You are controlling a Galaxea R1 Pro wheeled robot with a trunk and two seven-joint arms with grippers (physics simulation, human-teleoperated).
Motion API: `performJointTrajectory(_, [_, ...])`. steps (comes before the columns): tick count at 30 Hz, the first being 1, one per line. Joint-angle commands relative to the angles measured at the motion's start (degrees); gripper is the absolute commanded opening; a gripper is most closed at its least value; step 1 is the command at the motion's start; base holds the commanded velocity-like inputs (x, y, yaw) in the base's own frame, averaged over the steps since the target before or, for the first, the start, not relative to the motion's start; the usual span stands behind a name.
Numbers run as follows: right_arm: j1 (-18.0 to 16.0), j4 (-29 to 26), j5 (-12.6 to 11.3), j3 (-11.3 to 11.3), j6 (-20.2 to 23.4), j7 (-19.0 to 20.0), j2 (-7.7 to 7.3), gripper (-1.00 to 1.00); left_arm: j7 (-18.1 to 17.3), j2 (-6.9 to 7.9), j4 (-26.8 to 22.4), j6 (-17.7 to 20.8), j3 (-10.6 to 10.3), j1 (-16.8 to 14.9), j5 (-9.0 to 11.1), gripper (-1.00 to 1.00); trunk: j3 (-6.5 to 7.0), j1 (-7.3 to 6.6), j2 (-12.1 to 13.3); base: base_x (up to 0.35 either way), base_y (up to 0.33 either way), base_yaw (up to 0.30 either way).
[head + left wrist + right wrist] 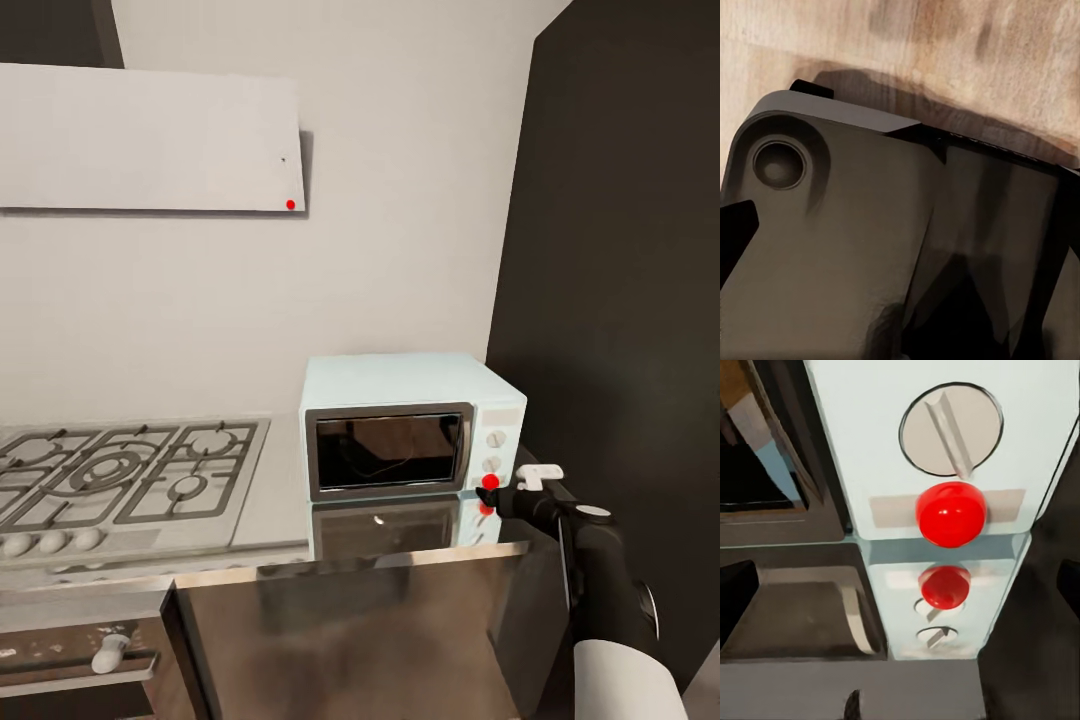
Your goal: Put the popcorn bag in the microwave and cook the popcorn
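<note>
A plain off-white wall [400,250] fills the back of the room, evenly lit with soft shadows. High on it hangs a flat pale-grey rectangular panel [150,135] with a small red dot [291,204] at its lower corner. A tall matte dark-charcoal cabinet side [620,280] rises just behind and above where the right hand reaches. Well across from that hand lies a brushed steel gas hob [120,475] with dark grates and pale round knobs along its near edge. Nearer and lower than the hand, a glossy brownish reflective slab [350,640] juts forward. The left wrist view shows blurred, mottled tan wood-grain flooring [967,52].
</note>
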Motion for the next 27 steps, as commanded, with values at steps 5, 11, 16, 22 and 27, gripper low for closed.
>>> performJointTrajectory(5, [-0.07,0.07,0.53,-0.29,-0.14,1.49,-0.03,1.00,0.07,-0.01,0.03,-0.18,-0.48,-0.04,0.41,1.00,-0.07,0.00,-0.05,0.000,0.000,0.000])
performJointTrajectory(11, [-0.07,0.07,0.61,-1.34,-0.39,1.13,-0.04,1.00,0.07,-0.04,0.03,-0.18,-0.52,-0.04,0.34,1.00,-0.07,0.00,-0.05,0.000,0.000,0.000])
performJointTrajectory(16, [-0.07,0.08,0.49,-5.68,-5.46,0.57,-0.04,1.00,0.07,-0.10,0.03,-0.18,-0.52,-0.04,0.33,1.00,-0.07,0.00,-0.05,0.000,0.000,0.000])
performJointTrajectory(22, [-0.07,0.14,0.28,-6.64,-6.96,0.55,-0.04,-1.00,0.07,-0.10,-0.02,-0.18,-0.54,-0.04,0.33,1.00,-0.07,0.00,-0.05,0.000,0.000,0.000])
performJointTrajectory(27, [-0.07,0.16,0.29,-6.67,-7.19,0.57,0.06,-1.00,0.07,-0.07,0.02,-0.18,-0.53,-0.04,0.33,1.00,-0.07,0.00,-0.05,0.000,0.000,0.000])
